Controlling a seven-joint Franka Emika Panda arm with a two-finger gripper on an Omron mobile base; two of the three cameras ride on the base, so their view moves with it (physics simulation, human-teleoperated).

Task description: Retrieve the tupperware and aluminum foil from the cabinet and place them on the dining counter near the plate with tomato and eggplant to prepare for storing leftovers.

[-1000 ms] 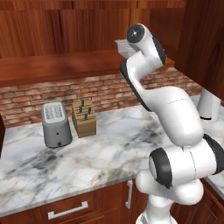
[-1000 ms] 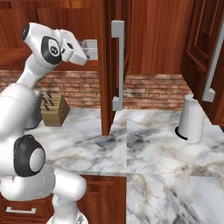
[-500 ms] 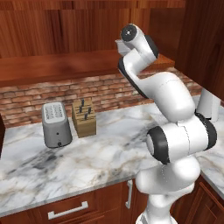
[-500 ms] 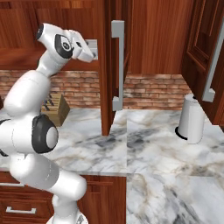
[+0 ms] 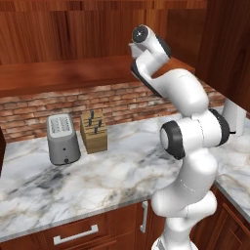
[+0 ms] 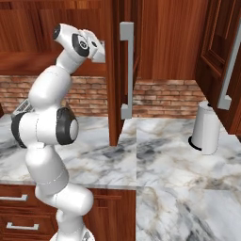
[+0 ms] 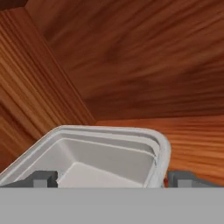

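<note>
Gripper (image 7: 113, 180) pointed into the open cabinet (image 7: 144, 65), jaws spread wide, nothing clamped. Finger tips (image 7: 43, 178) seen at 8 and 4 o'clock of the hand view, one over the tupperware's interior, the other just outside its right rim; contact with its rim not determinable. Tupperware resting on the wooden cabinet shelf, at 6 o'clock of the hand view, interior empty, flared rim facing up. Cabinet back and side panels rising behind it toward 12 o'clock.

In the left base view: toaster (image 5: 62, 138) at 9 o'clock, knife block (image 5: 93, 131) just beside it on the marble counter (image 5: 97, 180), brick wall behind. In the right base view: open cabinet door (image 6: 120, 70) at 12 o'clock, white paper towel roll (image 6: 206, 128) at 3 o'clock.
</note>
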